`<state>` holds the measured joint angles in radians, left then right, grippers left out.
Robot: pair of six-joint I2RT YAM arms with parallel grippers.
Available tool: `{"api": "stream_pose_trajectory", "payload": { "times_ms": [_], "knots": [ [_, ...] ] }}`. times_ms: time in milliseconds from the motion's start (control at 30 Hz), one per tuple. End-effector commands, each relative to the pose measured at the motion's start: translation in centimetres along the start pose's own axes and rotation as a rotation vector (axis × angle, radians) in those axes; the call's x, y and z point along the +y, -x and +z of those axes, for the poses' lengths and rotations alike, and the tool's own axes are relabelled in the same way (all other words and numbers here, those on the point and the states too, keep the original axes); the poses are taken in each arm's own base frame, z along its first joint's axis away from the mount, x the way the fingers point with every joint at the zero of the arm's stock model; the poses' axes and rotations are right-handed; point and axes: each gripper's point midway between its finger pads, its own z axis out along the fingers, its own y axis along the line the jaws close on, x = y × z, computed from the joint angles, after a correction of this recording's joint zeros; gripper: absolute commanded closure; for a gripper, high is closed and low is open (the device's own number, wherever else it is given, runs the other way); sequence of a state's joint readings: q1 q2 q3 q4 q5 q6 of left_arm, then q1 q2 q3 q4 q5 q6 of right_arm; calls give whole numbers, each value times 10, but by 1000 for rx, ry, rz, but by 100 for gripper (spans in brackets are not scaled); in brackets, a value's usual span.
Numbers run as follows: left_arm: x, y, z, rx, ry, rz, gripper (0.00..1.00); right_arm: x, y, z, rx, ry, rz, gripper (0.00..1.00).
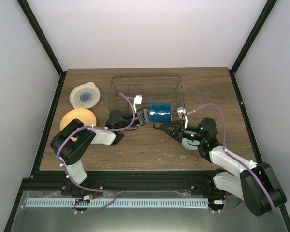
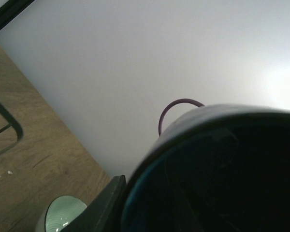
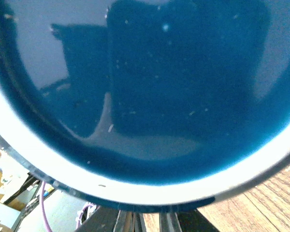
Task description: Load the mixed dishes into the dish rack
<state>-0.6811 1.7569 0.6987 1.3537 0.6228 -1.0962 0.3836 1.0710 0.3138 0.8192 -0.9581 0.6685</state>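
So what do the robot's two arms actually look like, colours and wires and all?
The left arm and right arm both have chunky black joints linked by white shell segments. A thin purple cable loops loosely along each, with small white connectors. The left gripper and right gripper are black, with two fingers each. Small green lights glow near the right wrist.
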Motion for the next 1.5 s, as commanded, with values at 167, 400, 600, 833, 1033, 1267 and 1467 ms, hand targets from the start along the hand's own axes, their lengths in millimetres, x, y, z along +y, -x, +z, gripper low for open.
{"api": "stream_pose_trajectory", "payload": {
  "times_ms": [167,400,600,833,1033,1267,1467],
  "knots": [
    [6,-1,-22,-23,-14,10,55,-15,43,2,-147,-119,-108,99],
    [17,8,-44,-56,35,9,14,-32,52,2,-155,-222,-99,99],
    [23,12,-53,-42,138,69,0,-41,68,0,-149,-325,-116,99],
    [36,22,-65,9,402,184,0,-59,85,-7,-153,-474,-90,99],
    [33,51,-101,19,735,360,0,-91,110,-8,-154,-656,-14,99],
    [26,56,-129,18,865,416,0,-139,135,-8,-164,-878,109,99],
    [25,48,-146,32,911,425,0,-180,140,-3,-162,-1038,202,99]
  ]
}}
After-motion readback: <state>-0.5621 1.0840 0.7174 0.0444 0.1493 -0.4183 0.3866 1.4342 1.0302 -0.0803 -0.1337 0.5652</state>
